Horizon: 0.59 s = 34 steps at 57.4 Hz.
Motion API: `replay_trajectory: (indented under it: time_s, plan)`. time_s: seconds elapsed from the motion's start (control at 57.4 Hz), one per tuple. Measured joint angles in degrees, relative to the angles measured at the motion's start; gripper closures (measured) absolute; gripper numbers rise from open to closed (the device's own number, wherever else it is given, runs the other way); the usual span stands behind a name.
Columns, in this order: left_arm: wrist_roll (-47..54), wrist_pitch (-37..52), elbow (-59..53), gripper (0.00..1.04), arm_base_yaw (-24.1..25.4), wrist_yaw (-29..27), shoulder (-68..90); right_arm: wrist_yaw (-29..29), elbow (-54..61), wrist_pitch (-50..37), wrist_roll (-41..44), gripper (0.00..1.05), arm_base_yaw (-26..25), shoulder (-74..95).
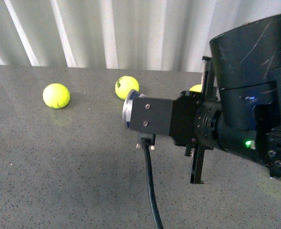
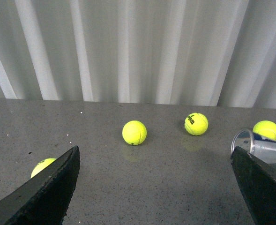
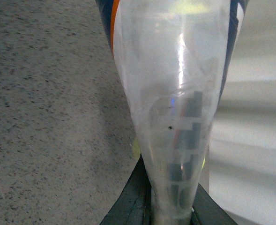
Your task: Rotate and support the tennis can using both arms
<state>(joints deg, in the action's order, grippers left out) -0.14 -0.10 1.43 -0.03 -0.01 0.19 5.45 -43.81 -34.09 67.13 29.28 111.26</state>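
Observation:
The tennis can (image 3: 175, 93) is a clear plastic tube with a navy and orange label at its far end. My right gripper (image 3: 170, 208) is shut on its clear end, and the plastic is squeezed narrow between the black fingers. In the front view only the can's metal rim (image 1: 129, 113) shows, held above the table to the left of the right arm's grey box (image 1: 152, 117). In the left wrist view the can (image 2: 257, 144) lies sideways at the right, its open rim facing left. My left gripper (image 2: 156, 192) is open and empty, low over the table, its right finger (image 2: 264, 187) just in front of the can.
Yellow tennis balls lie on the grey speckled table (image 1: 59, 162): one at the left (image 1: 56, 96), one mid-back (image 1: 127, 87), one behind the right arm (image 1: 196, 88). The left wrist view shows another ball (image 2: 41, 166) behind its left finger. A white corrugated wall stands behind.

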Motion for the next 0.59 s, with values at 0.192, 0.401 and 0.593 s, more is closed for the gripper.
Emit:
replay_trajectory:
  time_s: [0.192,0.401,0.593]
  plan:
    - [0.0,0.0,0.0,0.07,0.0,0.0,0.0,-3.04,-4.72,-2.82,2.01,0.99,2.12,7.61]
    - [0.0,0.0,0.0,0.07,0.0,0.0,0.0,-4.81,-9.33,-2.14,1.9,0.99,3.74,13.6]
    - [0.0,0.0,0.0,0.07,0.0,0.0,0.0,-5.05,-13.7,-1.64,0.96,0.99,4.04,16.74]
